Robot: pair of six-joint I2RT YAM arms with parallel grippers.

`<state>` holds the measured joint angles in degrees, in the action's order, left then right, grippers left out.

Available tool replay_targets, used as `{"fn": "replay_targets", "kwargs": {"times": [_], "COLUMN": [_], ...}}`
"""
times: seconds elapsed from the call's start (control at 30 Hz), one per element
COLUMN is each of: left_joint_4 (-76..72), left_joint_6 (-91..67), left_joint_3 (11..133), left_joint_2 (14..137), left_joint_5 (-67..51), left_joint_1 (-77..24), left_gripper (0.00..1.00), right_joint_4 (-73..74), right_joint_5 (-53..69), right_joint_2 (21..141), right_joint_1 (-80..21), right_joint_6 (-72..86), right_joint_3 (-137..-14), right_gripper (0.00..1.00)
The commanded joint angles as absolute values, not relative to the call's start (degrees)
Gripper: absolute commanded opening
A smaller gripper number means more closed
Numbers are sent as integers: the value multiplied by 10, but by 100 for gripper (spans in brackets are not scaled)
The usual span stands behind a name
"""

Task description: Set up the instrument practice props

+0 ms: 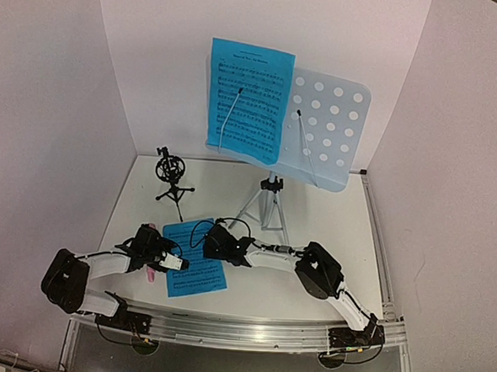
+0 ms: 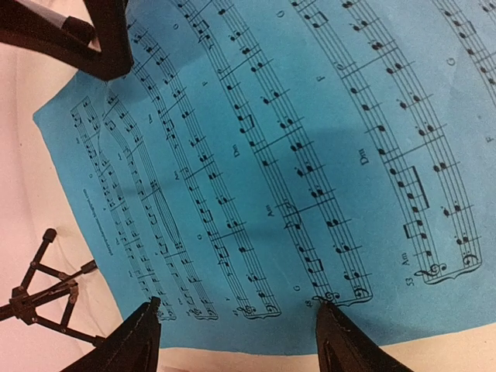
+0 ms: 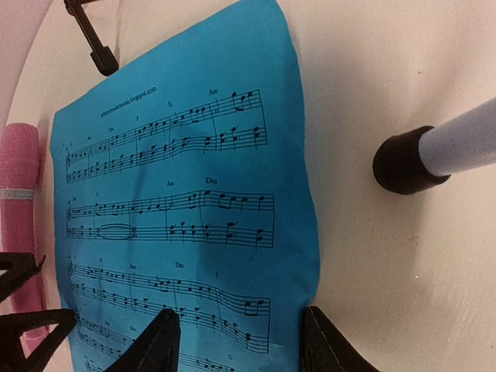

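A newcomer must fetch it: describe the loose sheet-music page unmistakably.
Find the pale-blue music stand at the back. Before its silver legs, a blue printed page lies flat on the table; the other page is propped on the stand.

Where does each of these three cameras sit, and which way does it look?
Top: above and behind, looking down on the table, stand and flat page; left arm and right arm show.
Left wrist: on the left arm, facing down at that page; left pincer tips show.
Right wrist: on the right arm, facing that page, pink roll and stand foot; right pincer tips show.
Shared: all three see that page.
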<state>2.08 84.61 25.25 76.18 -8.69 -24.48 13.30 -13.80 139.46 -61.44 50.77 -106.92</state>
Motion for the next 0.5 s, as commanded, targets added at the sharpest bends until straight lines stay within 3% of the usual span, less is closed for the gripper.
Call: {"fn": "replay_targets", "kwargs": {"times": [0.0, 0.13, 0.47], "left_joint_4": [40, 51, 101], "left_joint_6": [911, 880, 800], "left_joint_3": [209, 225, 284], "left_joint_2": [788, 790, 785], "left_joint_5": [-102, -99, -79], "left_joint_1": [-253, -253, -253], "left_gripper": [69, 70, 70], "right_joint_4": [112, 107, 105], "right_joint_5": [-103, -116, -144], "right_joint_2": [1386, 1369, 1322], "right_joint_1": [-604, -603, -601], "right_joint_6": [551, 550, 524], "right_joint_3": [-1013, -1003, -1000], "right_gripper": [49, 39, 1]}}
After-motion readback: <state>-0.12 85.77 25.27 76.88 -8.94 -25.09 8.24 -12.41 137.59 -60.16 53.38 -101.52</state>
